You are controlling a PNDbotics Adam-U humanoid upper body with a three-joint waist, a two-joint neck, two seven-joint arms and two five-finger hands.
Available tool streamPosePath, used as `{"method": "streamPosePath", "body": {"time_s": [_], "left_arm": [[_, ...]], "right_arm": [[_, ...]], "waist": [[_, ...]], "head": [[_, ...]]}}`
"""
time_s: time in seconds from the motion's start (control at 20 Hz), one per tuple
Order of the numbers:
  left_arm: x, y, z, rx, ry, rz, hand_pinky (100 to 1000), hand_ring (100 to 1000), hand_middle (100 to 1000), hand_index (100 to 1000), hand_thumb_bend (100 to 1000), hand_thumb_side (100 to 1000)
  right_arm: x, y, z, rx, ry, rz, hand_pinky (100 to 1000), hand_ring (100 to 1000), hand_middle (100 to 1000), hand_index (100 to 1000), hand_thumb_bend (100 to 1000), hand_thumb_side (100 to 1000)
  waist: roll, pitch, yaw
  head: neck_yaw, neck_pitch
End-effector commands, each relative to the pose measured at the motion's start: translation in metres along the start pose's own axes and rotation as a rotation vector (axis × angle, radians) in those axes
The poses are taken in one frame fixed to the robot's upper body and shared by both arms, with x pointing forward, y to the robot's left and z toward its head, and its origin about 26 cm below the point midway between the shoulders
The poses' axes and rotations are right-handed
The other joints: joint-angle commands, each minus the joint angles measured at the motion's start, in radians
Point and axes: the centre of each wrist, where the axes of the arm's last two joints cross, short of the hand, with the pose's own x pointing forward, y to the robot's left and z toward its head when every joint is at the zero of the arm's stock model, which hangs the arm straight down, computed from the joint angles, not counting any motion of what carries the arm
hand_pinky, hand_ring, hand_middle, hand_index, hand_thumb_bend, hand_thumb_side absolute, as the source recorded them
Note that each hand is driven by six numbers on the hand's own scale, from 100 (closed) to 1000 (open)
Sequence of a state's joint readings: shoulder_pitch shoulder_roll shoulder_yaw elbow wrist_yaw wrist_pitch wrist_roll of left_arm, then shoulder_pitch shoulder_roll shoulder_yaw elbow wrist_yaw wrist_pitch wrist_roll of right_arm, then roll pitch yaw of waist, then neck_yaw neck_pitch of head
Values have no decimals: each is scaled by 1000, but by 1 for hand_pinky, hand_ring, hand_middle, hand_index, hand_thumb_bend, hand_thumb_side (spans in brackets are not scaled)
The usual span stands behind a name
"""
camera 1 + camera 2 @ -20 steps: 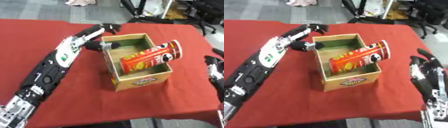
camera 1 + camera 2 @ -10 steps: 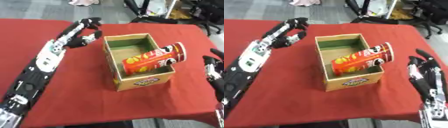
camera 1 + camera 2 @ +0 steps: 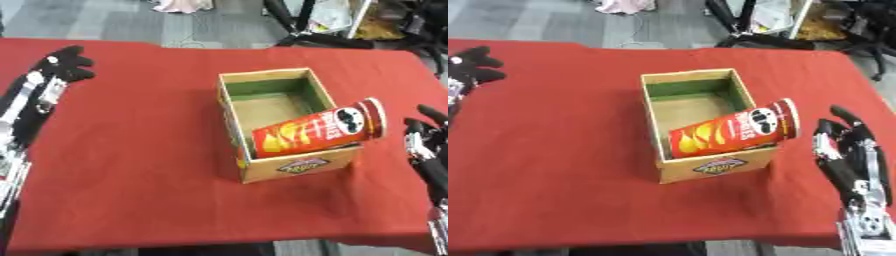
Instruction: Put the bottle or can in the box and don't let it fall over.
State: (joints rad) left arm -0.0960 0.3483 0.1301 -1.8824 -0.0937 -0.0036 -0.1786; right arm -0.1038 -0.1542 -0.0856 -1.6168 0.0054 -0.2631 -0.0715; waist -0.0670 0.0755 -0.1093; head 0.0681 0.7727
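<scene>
Red-covered table [image 3: 140, 150], open cardboard box [image 3: 302, 167] standing on it near the middle

Your left hand [image 3: 54, 67] hangs far left, fingers relaxed; your right hand [image 3: 846, 145] rests open, fingers up.

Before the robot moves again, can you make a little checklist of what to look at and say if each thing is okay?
1. Red chip can inside the cardboard box: partly; its bottom is in, its top sticks out over the right wall. Not ok.
2. Can standing upright: it is tipped over, leaning. Not ok.
3. Box sitting flat on the red tablecloth: ok.
4. Left hand clear of the box: far off at the left edge, fingers relaxed. Ok.
5. Right hand free to help: open, empty, beside the can's top. Ok.
6. Can's lid closed: cannot tell.
</scene>
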Motion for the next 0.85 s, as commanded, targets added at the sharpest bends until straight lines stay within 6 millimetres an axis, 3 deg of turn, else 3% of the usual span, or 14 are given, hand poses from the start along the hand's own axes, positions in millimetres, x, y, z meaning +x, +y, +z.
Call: {"method": "streamPosePath", "body": {"time_s": [0.05,0.4,0.85], "left_arm": [[7,1,6,66,17,-13,892,748,742,921,268,938],[2,-5,10,82,74,-7,892,747,743,921,262,945],[1,-11,6,79,89,31,892,747,741,920,211,986]], "right_arm": [[2,-8,-3,9,-10,31,870,792,864,810,100,309],[-2,-8,0,17,0,35,872,793,866,811,100,306],[-3,-6,0,39,2,42,902,834,940,823,100,284]], "waist": [[5,-16,5],[8,-18,12],[17,-13,10]], "head": [[-3,-3],[11,-3],[28,-3]]}}
